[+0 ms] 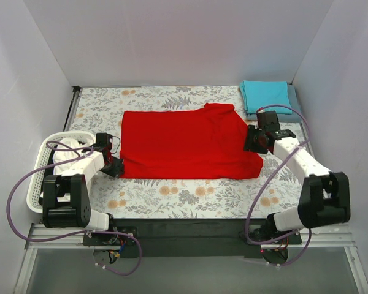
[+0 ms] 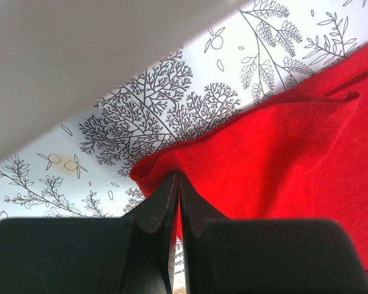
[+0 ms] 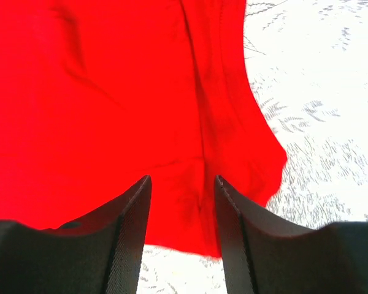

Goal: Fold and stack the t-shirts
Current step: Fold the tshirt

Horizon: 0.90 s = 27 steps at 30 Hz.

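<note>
Red is the colour of the piece in work: the bright red soft-cloth t-shirt [image 1: 187, 144] lies flat, as a wide rectangle, in the middle of the flower-printed bench [image 1: 172, 196]. The left gripper [image 2: 176, 180] is clenched on the shirt's near left corner, with a bit of cloth between its black fingers. The right gripper [image 3: 183, 179] hangs over the shirt's right edge with jaws apart, grasping nothing. A folded teal t-shirt [image 1: 267, 95] rests on a grey-blue one [image 1: 294, 101] at the far right corner. I judge the folding of the red shirt is half done. The next move probably needs the right gripper to take a new hold on the right hem, so both can fold once more and carry it to the stack.
</note>
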### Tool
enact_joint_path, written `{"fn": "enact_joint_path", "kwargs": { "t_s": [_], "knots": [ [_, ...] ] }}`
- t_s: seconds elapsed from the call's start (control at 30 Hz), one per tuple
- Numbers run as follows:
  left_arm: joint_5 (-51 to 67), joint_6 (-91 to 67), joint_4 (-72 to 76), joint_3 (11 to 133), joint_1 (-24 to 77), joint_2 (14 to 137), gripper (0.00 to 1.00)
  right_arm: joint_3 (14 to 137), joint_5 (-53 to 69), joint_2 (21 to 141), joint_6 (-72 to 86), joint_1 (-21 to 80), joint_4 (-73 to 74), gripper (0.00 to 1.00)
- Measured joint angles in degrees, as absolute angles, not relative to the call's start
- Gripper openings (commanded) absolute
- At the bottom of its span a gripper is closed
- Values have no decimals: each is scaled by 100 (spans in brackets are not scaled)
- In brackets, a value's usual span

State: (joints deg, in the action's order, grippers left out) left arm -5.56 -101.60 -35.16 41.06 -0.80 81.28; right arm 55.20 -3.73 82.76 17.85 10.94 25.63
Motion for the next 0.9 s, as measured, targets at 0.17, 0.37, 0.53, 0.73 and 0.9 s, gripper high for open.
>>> {"fn": "enact_joint_path", "kwargs": {
  "t_s": [0.17,0.37,0.53,0.73,0.9],
  "knots": [
    [-554,-10160,-3503,4097,-80,8121,2,4945,-303,7168,2117,1105,2692,27],
    [-548,-10154,-3492,4091,-80,8121,2,4340,40,6888,2541,1291,2679,16],
    [-537,-10143,-3489,4091,-84,8125,2,3983,60,7312,2709,1341,2604,16],
    [-534,-10143,-3492,4091,-91,8128,3,3804,10,7800,2766,980,2316,17],
    [-532,-10167,-3426,4018,-91,8068,3,3675,16,7642,2783,744,2200,24]
  ]
}}
